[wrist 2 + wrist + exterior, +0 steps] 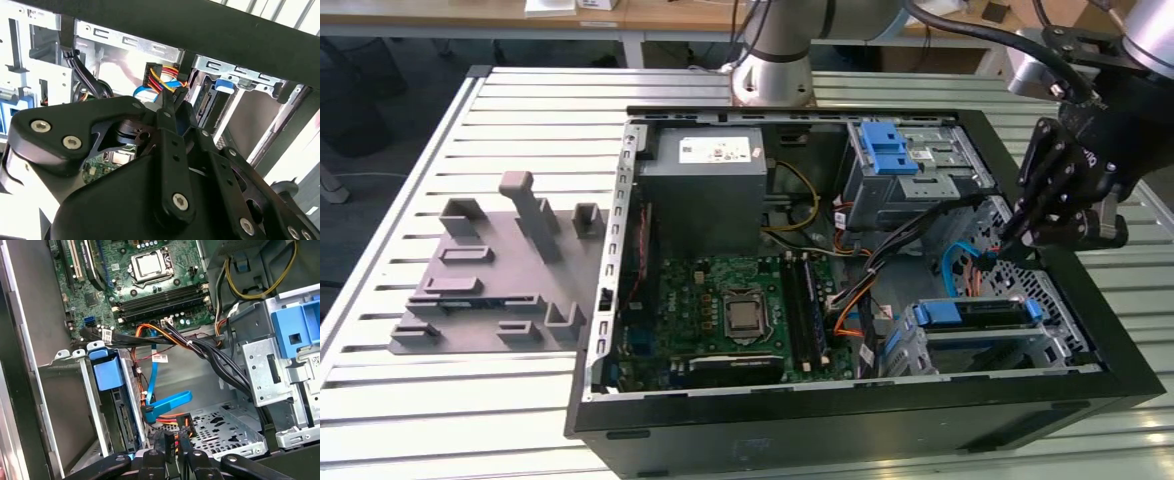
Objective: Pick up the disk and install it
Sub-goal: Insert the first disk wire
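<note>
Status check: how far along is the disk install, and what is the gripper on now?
The disk with its blue rails already sits in the lower drive cage of the open computer case. In hand: the gripper is still part open at the black cable connector beside the cage. Left: that connector isn't yet plugged into the disk.

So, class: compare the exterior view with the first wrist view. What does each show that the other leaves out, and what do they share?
Exterior view alone: the slatted table, the grey fixture plate lying on it beside the open computer case, the grey power-supply box and the arm's base.

First wrist view alone: a close look at the perforated metal floor beneath the cables.

Shared: the motherboard, the disk sitting in its cage, the blue-latched cage, the blue flat cable and the hand.
</note>
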Controlling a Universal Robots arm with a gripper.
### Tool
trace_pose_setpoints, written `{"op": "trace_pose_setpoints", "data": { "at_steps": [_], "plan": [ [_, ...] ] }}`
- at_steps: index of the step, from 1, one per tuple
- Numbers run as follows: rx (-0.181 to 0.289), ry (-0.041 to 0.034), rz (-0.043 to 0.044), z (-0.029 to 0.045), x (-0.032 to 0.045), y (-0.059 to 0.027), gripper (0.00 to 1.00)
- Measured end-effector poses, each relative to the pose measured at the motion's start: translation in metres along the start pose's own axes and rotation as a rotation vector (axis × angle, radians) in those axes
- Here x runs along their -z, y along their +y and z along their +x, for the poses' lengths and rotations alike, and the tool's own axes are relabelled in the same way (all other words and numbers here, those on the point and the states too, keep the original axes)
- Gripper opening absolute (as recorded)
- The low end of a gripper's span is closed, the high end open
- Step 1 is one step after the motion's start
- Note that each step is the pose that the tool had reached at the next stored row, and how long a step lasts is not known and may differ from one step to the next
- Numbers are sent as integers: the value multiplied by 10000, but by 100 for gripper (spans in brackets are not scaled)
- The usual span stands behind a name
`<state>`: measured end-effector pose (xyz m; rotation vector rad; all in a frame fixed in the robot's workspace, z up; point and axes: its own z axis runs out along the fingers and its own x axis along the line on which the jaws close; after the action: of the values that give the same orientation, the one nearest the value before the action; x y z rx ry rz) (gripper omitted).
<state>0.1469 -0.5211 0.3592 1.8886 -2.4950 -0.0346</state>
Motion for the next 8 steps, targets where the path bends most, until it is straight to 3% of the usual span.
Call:
{"op": "trace_pose_setpoints", "data": {
  "at_steps": [4, 6, 8],
  "plan": [
    [-172, 104, 28, -12, -28, -7, 25],
    [-199, 303, 85, -22, -35, -5, 25],
    [-208, 612, 176, -29, -34, -4, 24]
  ]
}}
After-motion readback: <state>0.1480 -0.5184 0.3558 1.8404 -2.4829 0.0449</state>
